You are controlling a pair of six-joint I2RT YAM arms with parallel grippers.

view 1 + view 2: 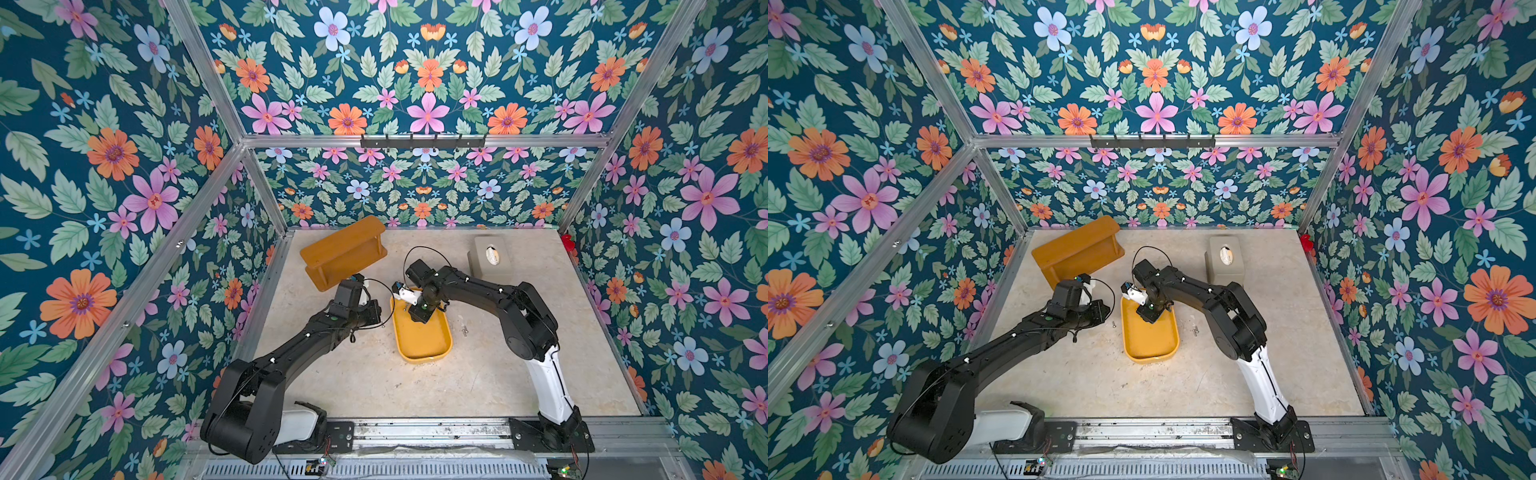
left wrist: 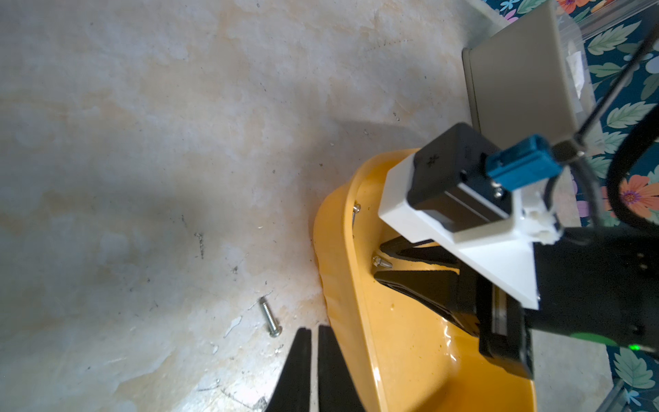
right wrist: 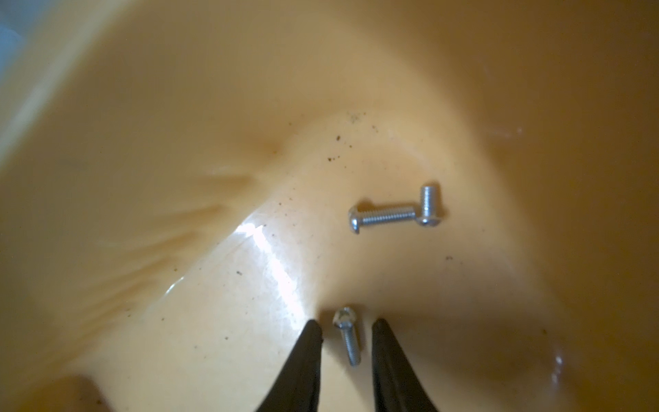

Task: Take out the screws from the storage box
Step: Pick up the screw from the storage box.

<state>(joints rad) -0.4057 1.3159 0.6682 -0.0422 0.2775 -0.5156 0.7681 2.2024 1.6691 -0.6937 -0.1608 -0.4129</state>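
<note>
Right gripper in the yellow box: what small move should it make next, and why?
Probably close the right gripper on the screw between its jaws. The jaws stand open on either side of it, and it lies flat on the storage box floor, so nothing is gripped yet.

The mustard-yellow box [image 1: 422, 358] lies flat on the table [image 1: 374, 382]. Three silvery screws [image 3: 387, 215] lie on its floor: two touching in an L, a third screw [image 3: 348, 339] apart. Another screw [image 2: 270, 317] lies outside, just beside it; perhaps two more screws [image 1: 464, 330] lie past its other side.
</note>
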